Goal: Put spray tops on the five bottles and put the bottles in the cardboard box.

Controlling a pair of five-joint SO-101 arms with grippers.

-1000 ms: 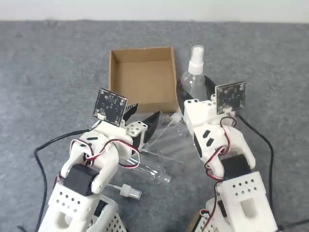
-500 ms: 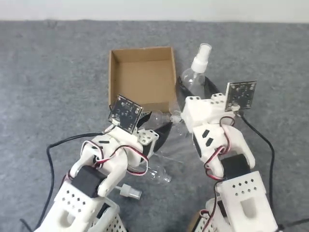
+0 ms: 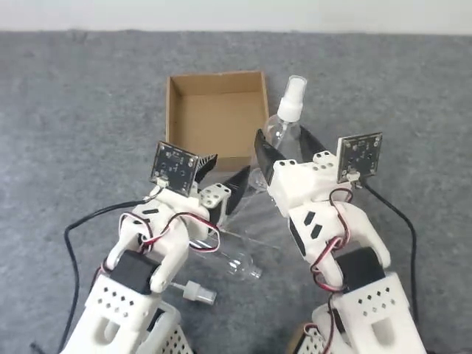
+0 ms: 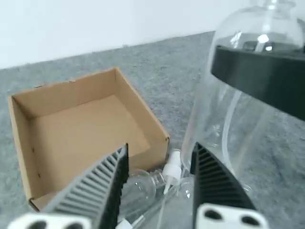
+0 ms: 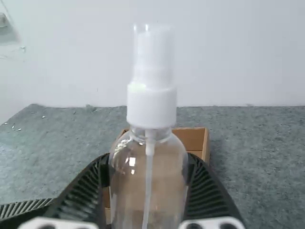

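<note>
On the grey bench (image 3: 74,110), the cardboard box (image 3: 216,118) sits empty at upper centre of the high view. Just right of it, the right gripper (image 3: 285,151) clamps the belly of an upright, capped bottle (image 3: 282,127). The bottle is probably light, stiff and slippery, and best held around its body. The left gripper (image 3: 220,177) hangs spread and empty. A loose spray top (image 3: 198,293) lies at lower centre.
</note>
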